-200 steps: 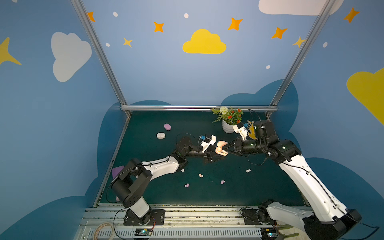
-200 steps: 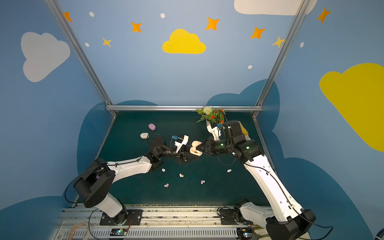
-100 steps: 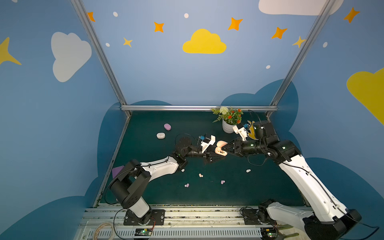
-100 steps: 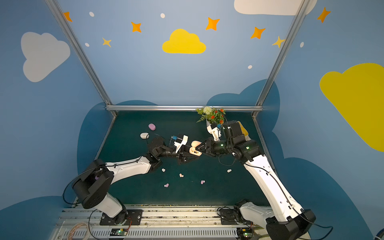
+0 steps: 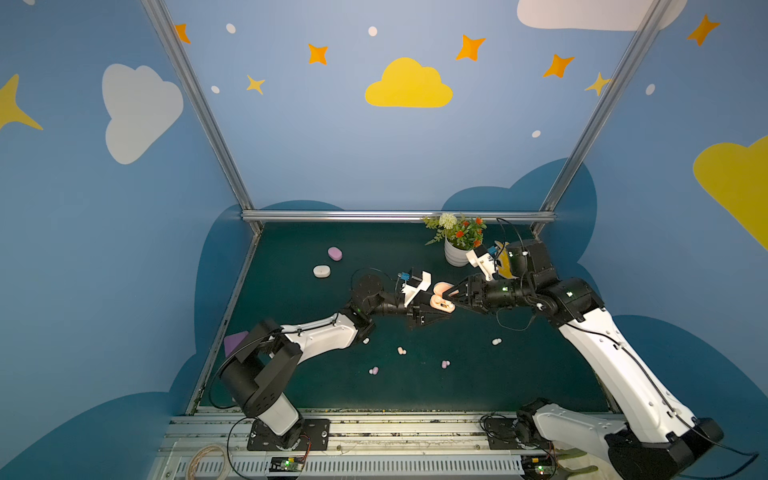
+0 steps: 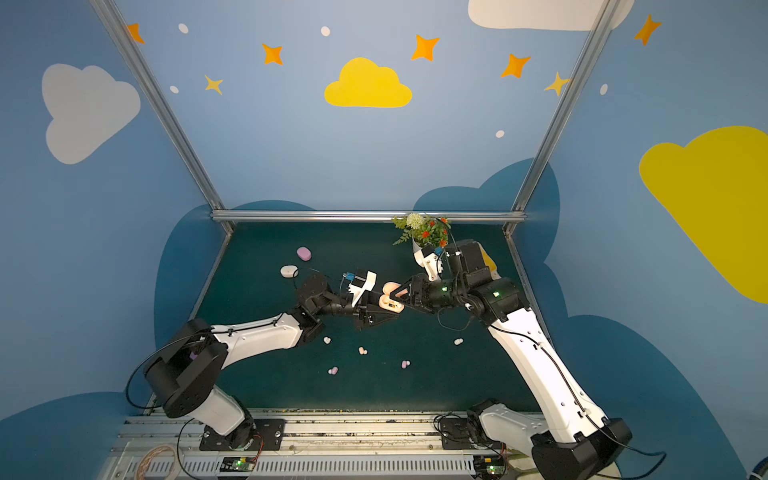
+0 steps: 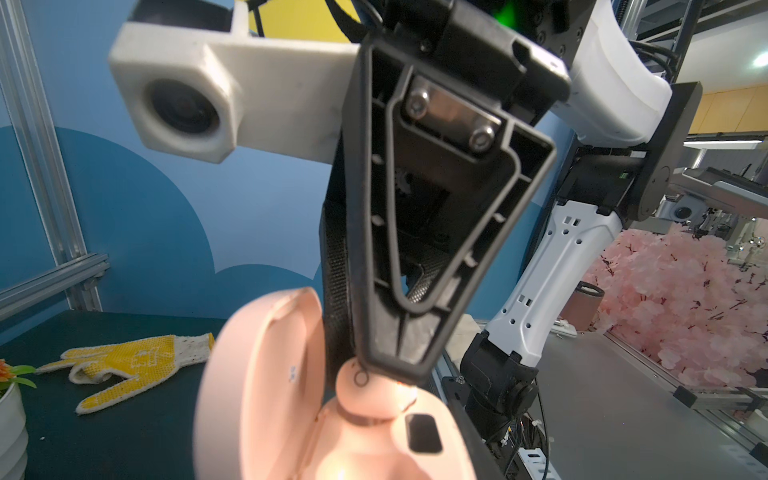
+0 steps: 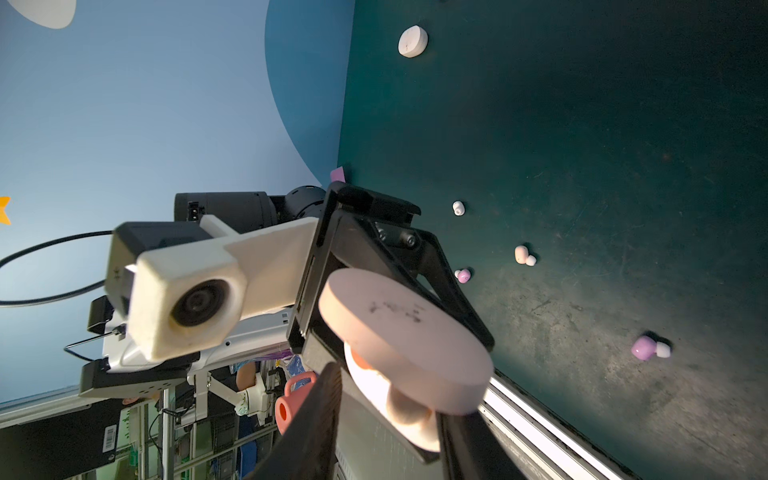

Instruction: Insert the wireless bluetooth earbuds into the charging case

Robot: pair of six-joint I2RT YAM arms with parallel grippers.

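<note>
Over the mat [image 5: 540,374], left hand [image 5: 432,314] clamps open peach case [image 7: 257,374], earbud [image 7: 365,395] inside; right hand [image 5: 449,301] released.

— Blue walls [image 5: 332,145] all round, painted with a yellow cloud [image 5: 408,85] and orange stars [image 5: 318,54]?
— Yes, and aluminium posts [image 5: 199,108] at the back corners. Dark green tabletop [image 5: 457,390], a potted flower [image 5: 456,254] at the back, a yellow glove [image 7: 124,365] lying near it.

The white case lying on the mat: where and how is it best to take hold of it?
Probably across its narrower middle, jaws coming straight down from above. The white case lies flat and closed on the mat, an oval pebble, with the lilac case apart from it.
</note>
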